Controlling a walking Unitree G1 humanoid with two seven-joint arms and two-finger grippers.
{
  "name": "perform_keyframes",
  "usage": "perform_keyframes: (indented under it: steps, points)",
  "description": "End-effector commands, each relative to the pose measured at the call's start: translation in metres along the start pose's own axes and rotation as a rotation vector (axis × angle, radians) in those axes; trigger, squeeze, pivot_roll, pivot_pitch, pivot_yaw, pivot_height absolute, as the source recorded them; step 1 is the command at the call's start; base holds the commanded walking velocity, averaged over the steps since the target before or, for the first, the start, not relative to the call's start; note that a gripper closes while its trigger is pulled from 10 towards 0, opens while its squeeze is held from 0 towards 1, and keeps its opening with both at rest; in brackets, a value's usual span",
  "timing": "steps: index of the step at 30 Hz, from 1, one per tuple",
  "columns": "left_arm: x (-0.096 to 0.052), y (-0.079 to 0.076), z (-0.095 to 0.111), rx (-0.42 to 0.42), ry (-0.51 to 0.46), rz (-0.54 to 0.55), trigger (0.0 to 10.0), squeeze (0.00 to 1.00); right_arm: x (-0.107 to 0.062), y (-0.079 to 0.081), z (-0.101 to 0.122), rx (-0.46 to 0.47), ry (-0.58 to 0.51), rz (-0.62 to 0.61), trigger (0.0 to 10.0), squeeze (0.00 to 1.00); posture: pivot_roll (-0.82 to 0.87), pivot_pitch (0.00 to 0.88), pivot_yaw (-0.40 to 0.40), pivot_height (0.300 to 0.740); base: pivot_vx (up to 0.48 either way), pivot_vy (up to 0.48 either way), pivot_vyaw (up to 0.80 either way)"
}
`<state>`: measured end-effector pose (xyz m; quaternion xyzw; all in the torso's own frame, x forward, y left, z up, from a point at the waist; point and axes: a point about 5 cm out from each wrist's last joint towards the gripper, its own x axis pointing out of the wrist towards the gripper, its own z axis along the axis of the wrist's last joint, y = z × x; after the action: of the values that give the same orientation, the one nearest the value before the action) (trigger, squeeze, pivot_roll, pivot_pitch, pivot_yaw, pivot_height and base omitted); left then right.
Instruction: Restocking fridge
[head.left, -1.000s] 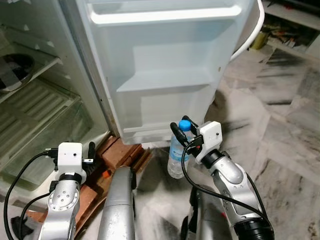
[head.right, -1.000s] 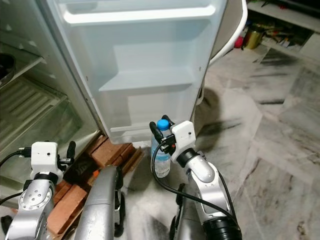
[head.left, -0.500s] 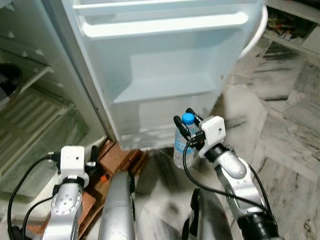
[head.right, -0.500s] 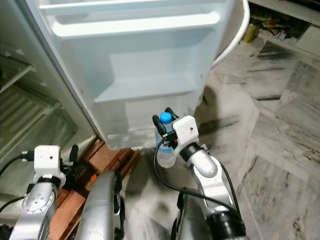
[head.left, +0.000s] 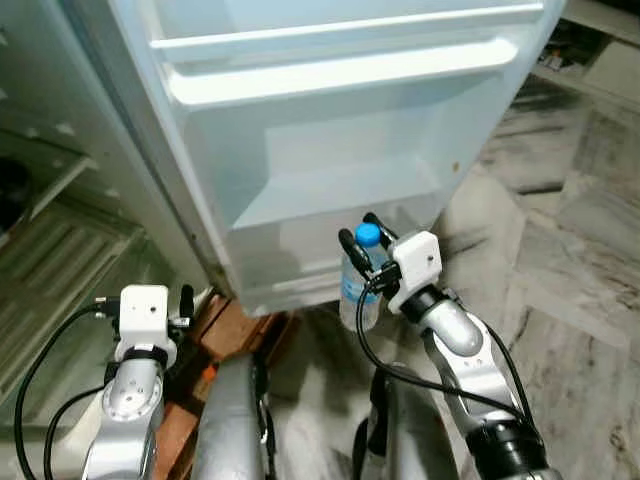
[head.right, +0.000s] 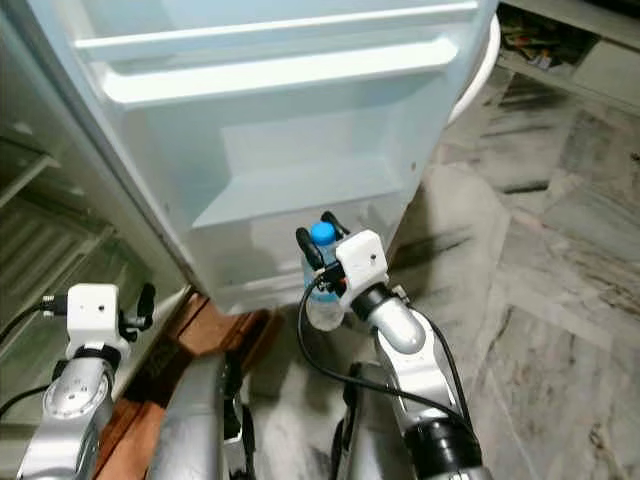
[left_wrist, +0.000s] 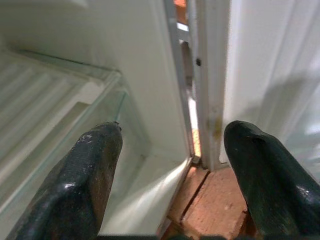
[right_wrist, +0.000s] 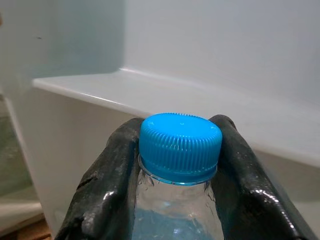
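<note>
While the right gripper (head.left: 361, 250) pinches the water bottle (head.left: 358, 295) just under its blue cap (right_wrist: 180, 145), the bottle hangs upright below the fridge door (head.left: 330, 150) shelf, toward 12 o'clock. It looks full, thin-walled and slick; the stiff neck seems the safest hold. Over at 9 o'clock, the left gripper (left_wrist: 170, 165) hangs wide open, empty.

Silver arms (head.left: 455, 330), black-fingered tools (head.left: 362, 250).
</note>
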<state>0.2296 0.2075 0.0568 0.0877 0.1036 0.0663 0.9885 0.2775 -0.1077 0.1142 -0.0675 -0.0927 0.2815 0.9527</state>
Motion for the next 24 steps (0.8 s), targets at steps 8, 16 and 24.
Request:
perform_keyframes:
  steps: [8, 16, 24]
  points:
    - [-0.003, -0.003, -0.004, 0.003, 0.017, -0.009, 10.0, 0.00, 0.003, -0.026, 0.004, -0.134, -0.024, -0.100, 10.0, 0.00, 0.10, 0.170, -0.002, 0.605, 0.000, 0.000, 0.00]
    - [-0.007, -0.002, -0.001, 0.005, 0.011, -0.009, 10.0, 0.00, 0.027, -0.032, 0.003, -0.239, -0.042, -0.072, 10.0, 0.00, 0.13, 0.205, 0.004, 0.605, 0.000, 0.000, 0.00]
    - [-0.026, 0.007, 0.005, 0.022, -0.004, 0.007, 10.0, 0.00, 0.045, -0.021, -0.006, -0.452, -0.048, 0.079, 10.0, 0.00, 0.19, 0.280, 0.005, 0.605, 0.000, 0.000, 0.00]
